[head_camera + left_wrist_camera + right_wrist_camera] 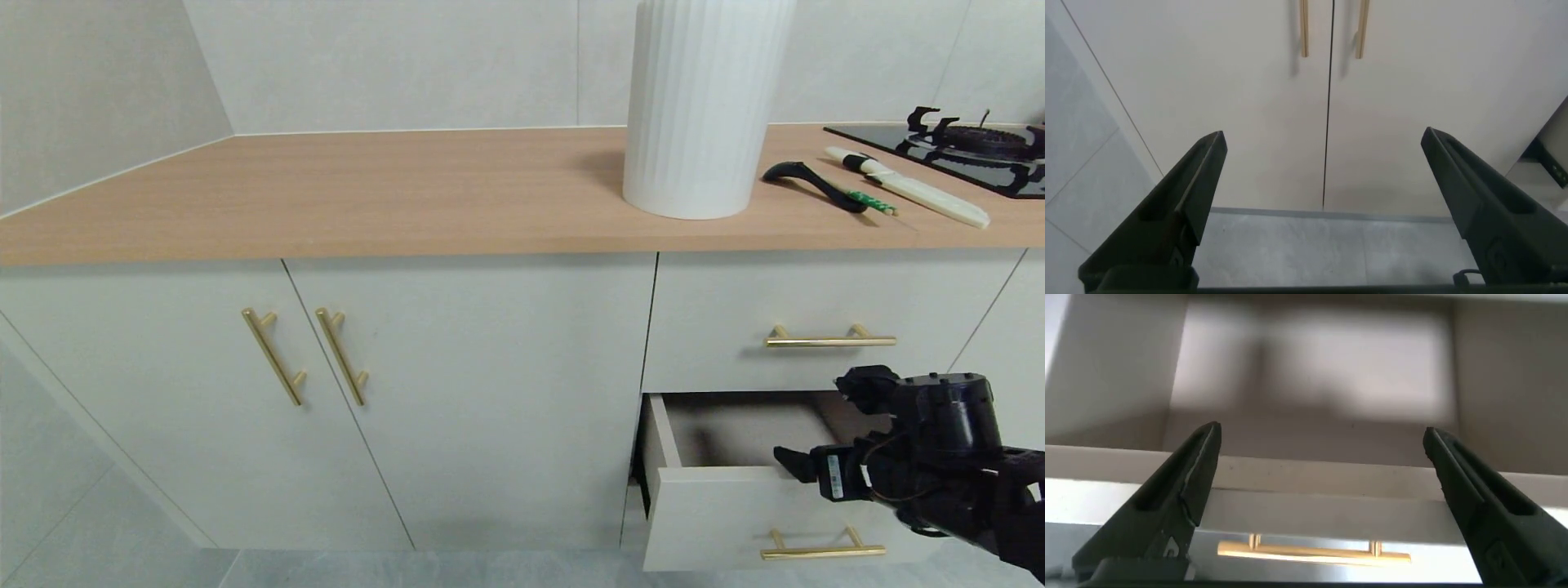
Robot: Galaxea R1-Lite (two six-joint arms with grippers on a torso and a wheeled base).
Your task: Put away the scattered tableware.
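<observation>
The right gripper [820, 420] is found with its jaws spread wide and nothing between them. It is held just above the front edge of the pulled-out lower drawer [718, 498], whose visible interior appears bare. The left gripper [1323, 135] is likewise spread wide and empty, and is faced toward the 2 closed cabinet doors [1208, 82].

3 pieces of tableware are noted on the counter [367, 188], above and beyond the right gripper and well apart from it:
- a black-handled utensil [812, 184]
- a thin green-patterned piece [872, 202] at its near end; whether the 2 touch cannot be settled
- a long white utensil [906, 186]

All 3 lie flat with their long axes roughly parallel, each far end toward the robot's left and each near end toward its right. They are placed between a tall white ribbed container [702, 106] and the hob [971, 147].

The right arm is judged much the nearer. A move back and down, drawing the drawer further open, is expected of it before an upward, forward reach, with the jaws set across the slanted axis. The drawer beneath the gripper is judged the likely place of deposit
</observation>
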